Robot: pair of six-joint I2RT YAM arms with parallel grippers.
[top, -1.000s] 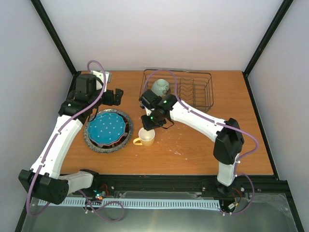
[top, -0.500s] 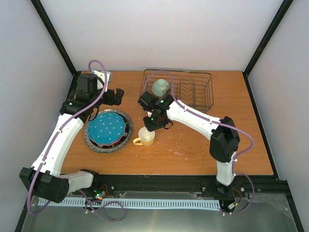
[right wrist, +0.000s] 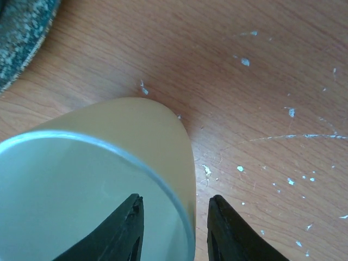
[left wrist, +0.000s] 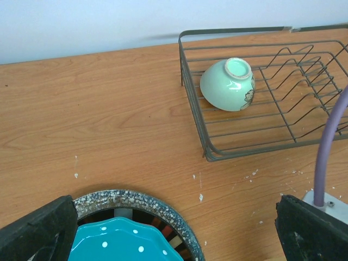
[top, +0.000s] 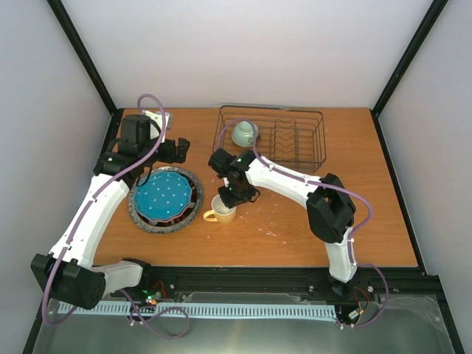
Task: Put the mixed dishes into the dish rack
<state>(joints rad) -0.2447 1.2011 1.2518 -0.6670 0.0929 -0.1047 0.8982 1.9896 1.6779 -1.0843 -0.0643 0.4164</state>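
- Straddling the yellow mug's (right wrist: 157, 130) rim, the right claw (right wrist: 175, 231) stands part-open, seemingly not pinching it; the mug sits upright on the counter (right wrist: 261, 81).
- Left claw (left wrist: 174, 217) gapes wide above stacked plates (top: 166, 199).
- Pale green bowl (left wrist: 225, 87) lies in the dish rack (top: 299, 140).

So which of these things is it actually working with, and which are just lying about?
Job: mug, bowl, teal plate, grey plate under it, rack.
Lying about: only white flecks on the table.
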